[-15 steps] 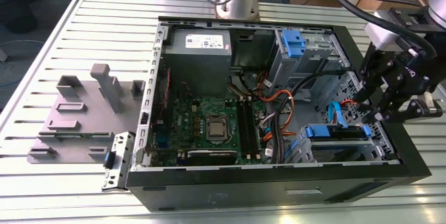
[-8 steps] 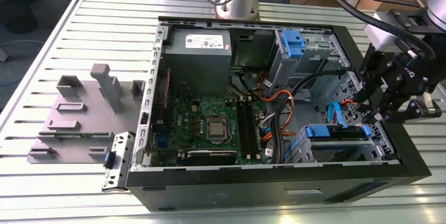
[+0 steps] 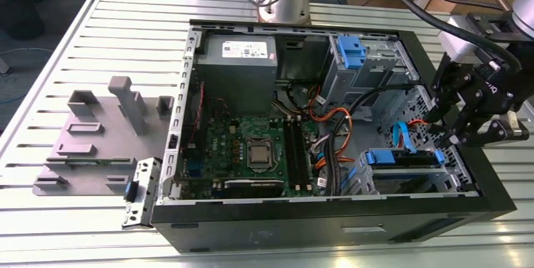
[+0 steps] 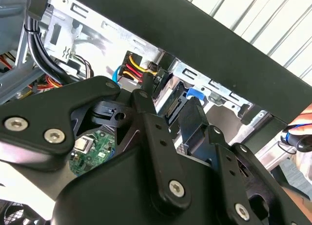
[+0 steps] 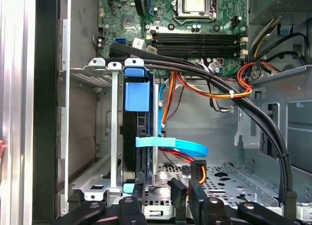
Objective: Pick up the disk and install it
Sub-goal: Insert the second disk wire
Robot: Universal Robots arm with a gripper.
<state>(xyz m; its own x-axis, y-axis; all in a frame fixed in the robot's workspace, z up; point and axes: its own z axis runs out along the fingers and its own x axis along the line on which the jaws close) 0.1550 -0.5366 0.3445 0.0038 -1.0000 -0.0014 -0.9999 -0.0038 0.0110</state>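
Computer case, black and lying open on a slatted metal table, takes up most of the exterior view, with the green motherboard on its floor and a grey power supply at the far end. The disk stands on edge in the metal drive cage at the near corner on the exterior view's right, its blue rail tab uppermost in the first wrist view and a blue data cable curling out beside it; in the exterior view the same blue rail shows at the top of the cage. The gripper hangs just inside the case wall on the exterior view's right, near that cage, and holds nothing; its black fingers sit close together in the first wrist view, apart from the disk. A bundle of black cables crosses over the cage toward the motherboard. Beside the case, at the exterior view's left, a grey plastic stand rests on the table, with a loose metal bracket lying just next to the case.
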